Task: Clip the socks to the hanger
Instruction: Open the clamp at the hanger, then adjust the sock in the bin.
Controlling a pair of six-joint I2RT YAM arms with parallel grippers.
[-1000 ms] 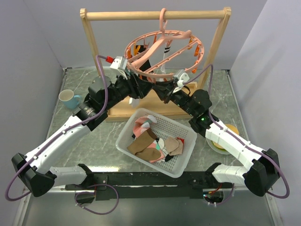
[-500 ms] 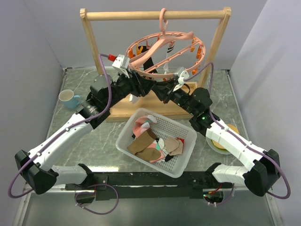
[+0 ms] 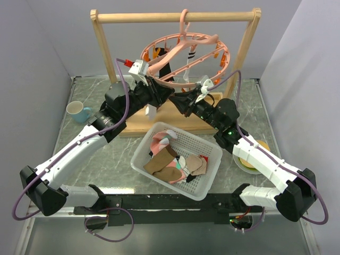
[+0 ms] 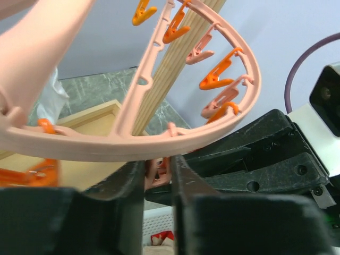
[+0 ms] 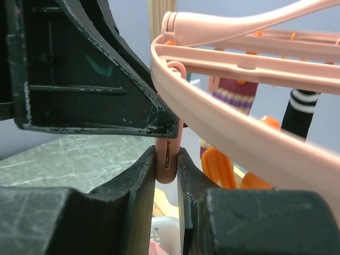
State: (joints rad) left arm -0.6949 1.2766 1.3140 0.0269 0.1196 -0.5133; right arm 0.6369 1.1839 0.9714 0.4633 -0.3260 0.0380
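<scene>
In the top view, the left arm is stretching from the near-left corner up to the hanger (image 3: 187,59), which is hanging by its hook from the wooden rack (image 3: 175,17). The left claw (image 3: 161,94) is sitting under the hanger's near rim. The right arm is rising from the near-right corner, and the right claw (image 3: 179,101) is meeting the left one beneath the same rim. Below the hanger, a white mesh basket (image 3: 211,183) is resting on the surface, holding loose socks (image 3: 169,162) in tan, pink and striped fabric.

In the left wrist view, the fingers (image 4: 133,183) are squeezing nearly together on a pale pink clip (image 4: 158,171) dangling from the hanger's rim.

In the right wrist view, the fingers (image 5: 142,178) are pinching a salmon clip (image 5: 167,155) just under the hanger's rim. Behind it, a maroon striped sock (image 5: 239,96) and a black striped sock (image 5: 300,109) are hanging from the hanger.
</scene>
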